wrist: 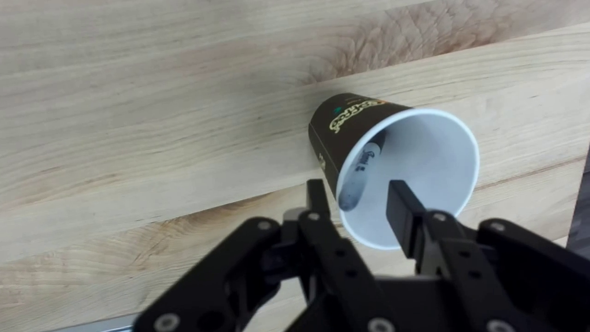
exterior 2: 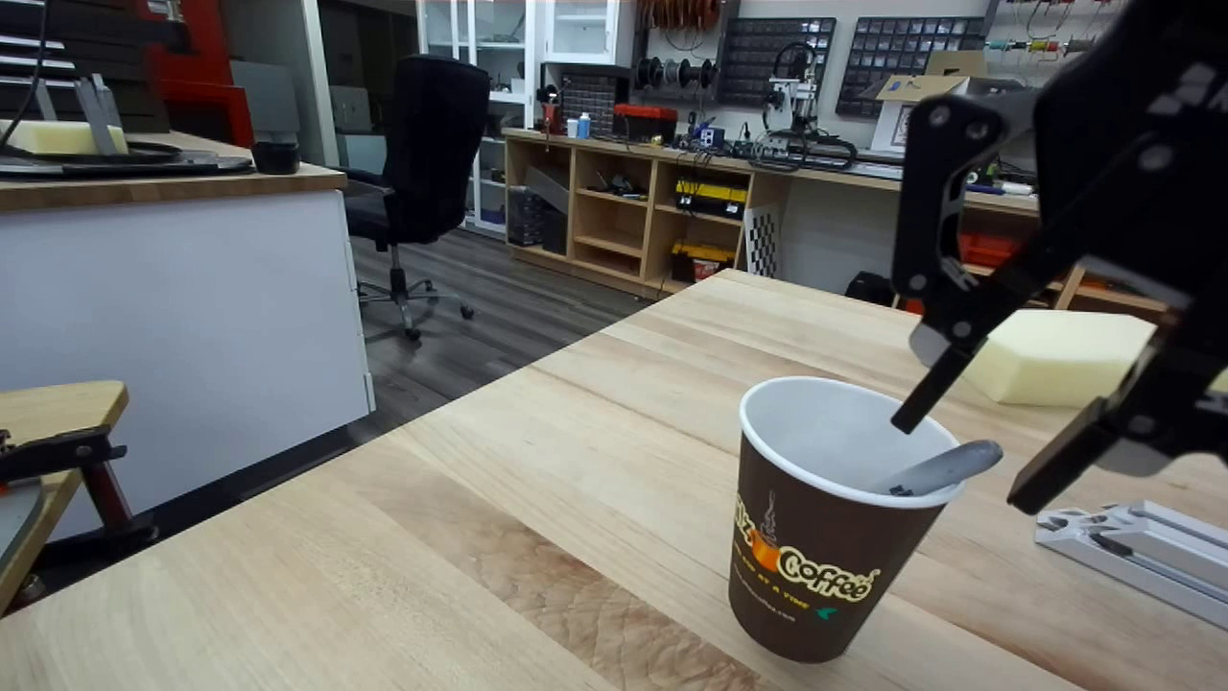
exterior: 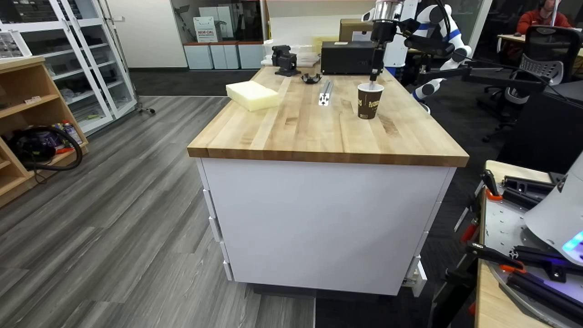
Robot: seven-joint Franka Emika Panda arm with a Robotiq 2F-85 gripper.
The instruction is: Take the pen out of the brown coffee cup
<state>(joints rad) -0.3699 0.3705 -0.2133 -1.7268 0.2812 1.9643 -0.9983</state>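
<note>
The brown coffee cup (exterior 2: 815,566) stands upright on the wooden table, with a white rim and inside; it also shows in an exterior view (exterior: 369,104) and in the wrist view (wrist: 343,117). The pen, a grey marker (wrist: 362,170) with dark lettering, leans inside against the cup wall. Its rounded end (exterior 2: 950,465) sticks out over the rim; its lower end is hidden. My gripper (wrist: 357,193) is open, with the pen's end between its fingers but not gripped. One fingertip is over the cup's mouth, the other outside the rim. The gripper (exterior 2: 969,459) points down at the cup.
A metal profile (exterior 2: 1151,552) and a pale yellow foam block (exterior 2: 1060,360) lie on the table near the cup. A black box (exterior: 346,58), a dark vise (exterior: 285,61) and a small black curved part (exterior: 311,78) are farther back.
</note>
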